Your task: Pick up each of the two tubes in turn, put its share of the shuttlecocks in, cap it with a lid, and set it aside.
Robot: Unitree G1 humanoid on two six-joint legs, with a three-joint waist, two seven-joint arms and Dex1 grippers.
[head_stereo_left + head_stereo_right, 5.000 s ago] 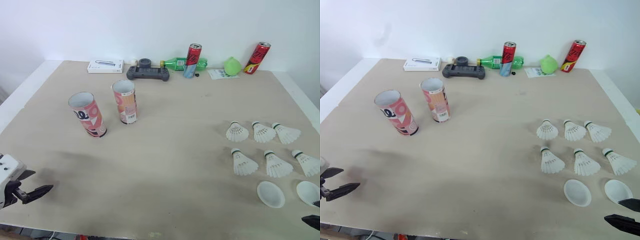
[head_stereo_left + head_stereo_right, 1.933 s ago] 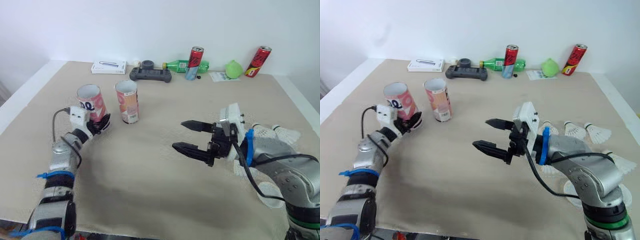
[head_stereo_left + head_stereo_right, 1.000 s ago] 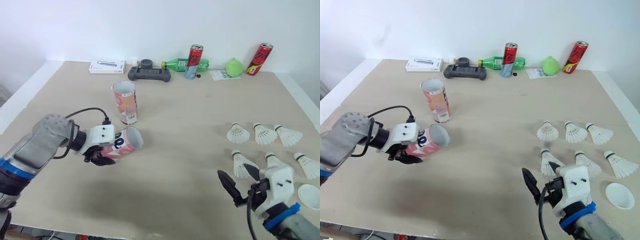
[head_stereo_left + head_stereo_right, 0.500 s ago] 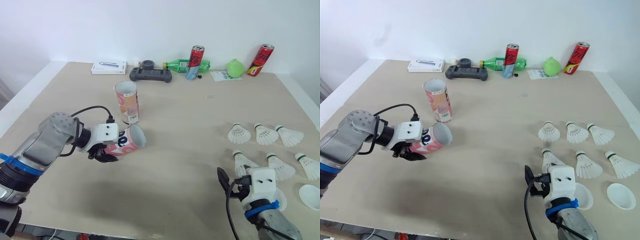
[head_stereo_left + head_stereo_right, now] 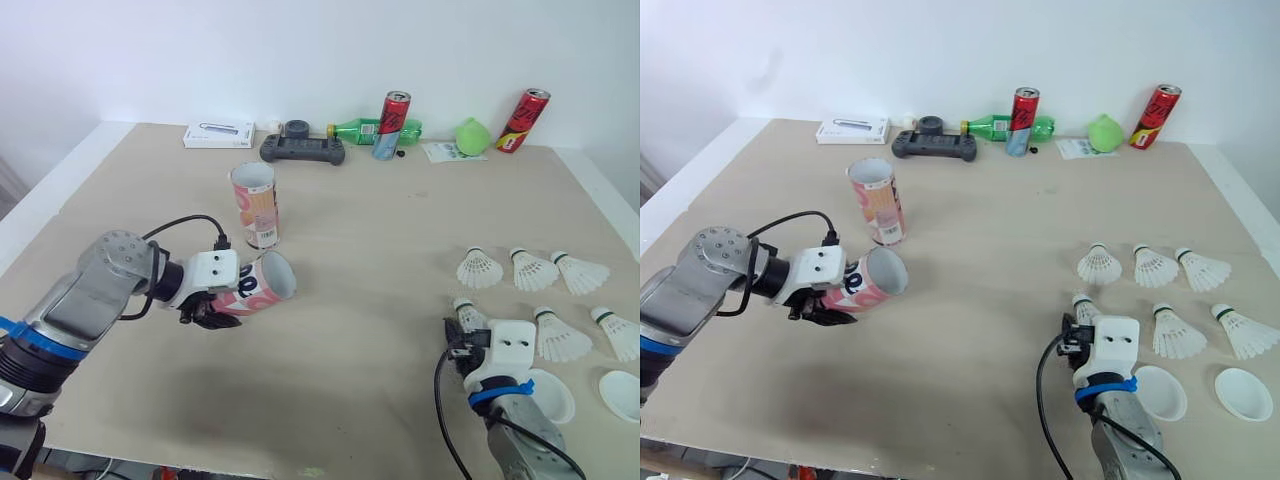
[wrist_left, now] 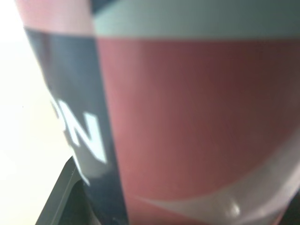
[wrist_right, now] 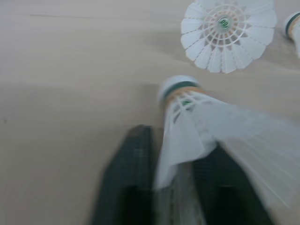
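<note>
Your left gripper [image 5: 205,306] is clamped around the tube [image 5: 258,288], tipped so its open mouth faces your right. Your right gripper [image 7: 174,150] pinches a shuttlecock [image 7: 206,117] by the skirt (cork pointing forward), well apart from that mouth.

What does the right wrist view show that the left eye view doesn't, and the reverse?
Right wrist view: the right gripper up close, its fingers shut on the feather skirt of a shuttlecock.
Left eye view: the left gripper holding a tilted tube, mouth toward the robot's right; the second tube upright behind it; two lids.
Both: that gripped shuttlecock, its neighbour and the table.
</note>
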